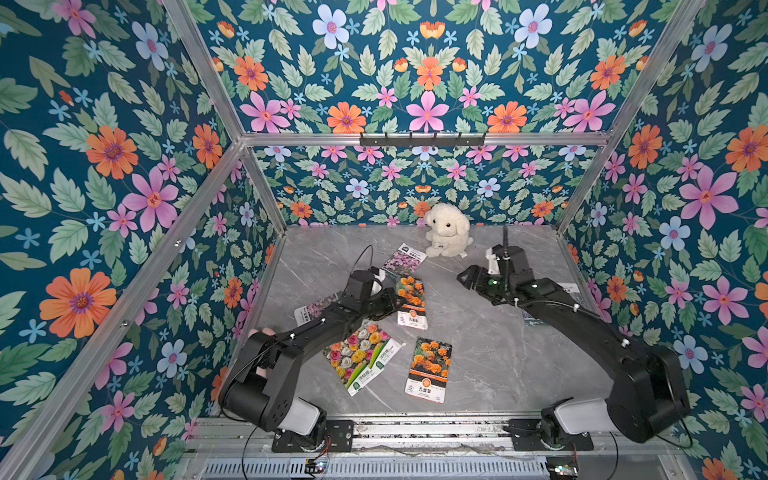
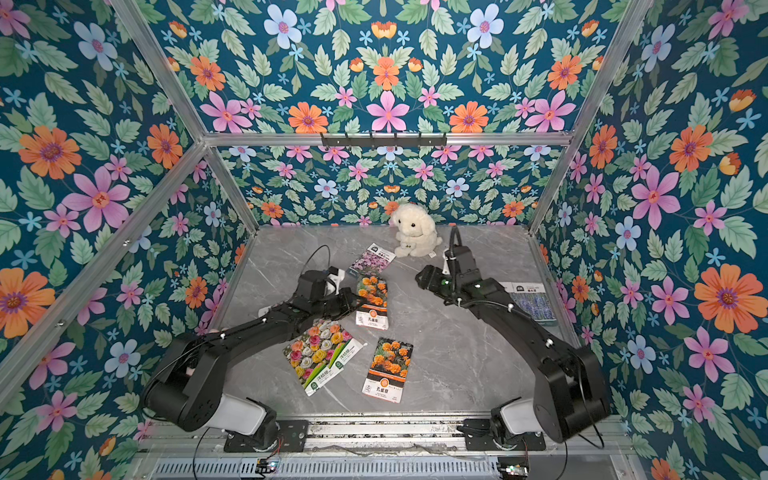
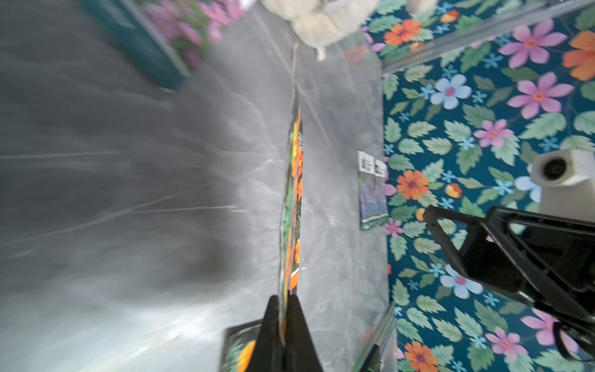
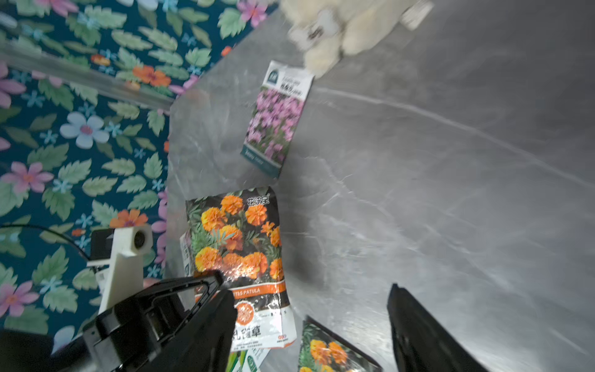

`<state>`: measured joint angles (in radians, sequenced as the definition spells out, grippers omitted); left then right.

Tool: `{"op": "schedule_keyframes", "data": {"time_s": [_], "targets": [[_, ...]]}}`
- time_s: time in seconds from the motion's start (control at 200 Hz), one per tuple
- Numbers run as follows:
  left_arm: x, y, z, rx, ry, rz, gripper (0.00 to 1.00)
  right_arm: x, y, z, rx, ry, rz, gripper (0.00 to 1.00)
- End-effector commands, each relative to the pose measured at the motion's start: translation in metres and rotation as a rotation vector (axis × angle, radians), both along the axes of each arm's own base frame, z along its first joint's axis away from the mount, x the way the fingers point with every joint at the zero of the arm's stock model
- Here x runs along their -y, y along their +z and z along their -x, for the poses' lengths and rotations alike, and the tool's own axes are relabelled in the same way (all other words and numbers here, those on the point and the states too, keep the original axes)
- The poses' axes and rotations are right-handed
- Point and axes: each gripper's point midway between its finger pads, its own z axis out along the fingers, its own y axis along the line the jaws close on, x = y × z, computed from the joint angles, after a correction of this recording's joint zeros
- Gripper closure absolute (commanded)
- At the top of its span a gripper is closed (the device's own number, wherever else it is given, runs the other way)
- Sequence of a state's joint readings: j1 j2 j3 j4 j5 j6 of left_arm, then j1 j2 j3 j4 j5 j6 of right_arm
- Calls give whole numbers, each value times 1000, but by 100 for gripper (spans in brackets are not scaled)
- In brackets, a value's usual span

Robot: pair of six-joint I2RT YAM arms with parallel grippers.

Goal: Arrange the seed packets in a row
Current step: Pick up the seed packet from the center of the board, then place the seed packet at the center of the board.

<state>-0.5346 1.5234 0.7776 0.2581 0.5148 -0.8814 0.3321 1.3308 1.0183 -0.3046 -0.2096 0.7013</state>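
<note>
Grey marble table [image 1: 498, 353]: left gripper [image 3: 285, 309] jaws pinch the marigold packet [image 3: 291, 193] edge; right gripper [image 4: 309, 288] jaws spread, same packet near them

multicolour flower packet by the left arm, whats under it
A second multicolour packet lies under the top multicolour flower packet, shifted sideways. Only its green and white label strip shows; its flower photo is covered.
</note>
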Motion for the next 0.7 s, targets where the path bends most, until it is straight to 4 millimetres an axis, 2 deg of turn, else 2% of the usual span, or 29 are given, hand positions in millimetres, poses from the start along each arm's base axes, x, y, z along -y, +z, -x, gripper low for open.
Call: {"op": "schedule_keyframes", "data": {"time_s": [0.0,0.125,0.25,0.44,0.695], "targets": [[45,20,-12,49,14,94,100,49,3,17,5,-96,107,13],[111,24,-14,67,-19,147,100,88,19,32,61,-182,151,1],[163,17,-14,66,-35,149,100,108,24,43,77,-224,160,1],[206,-4,-20,8,-6,184,100,124,27,52,96,-257,193,1],[245,-32,-22,-84,-23,223,100,135,23,56,91,-266,223,1]]}}
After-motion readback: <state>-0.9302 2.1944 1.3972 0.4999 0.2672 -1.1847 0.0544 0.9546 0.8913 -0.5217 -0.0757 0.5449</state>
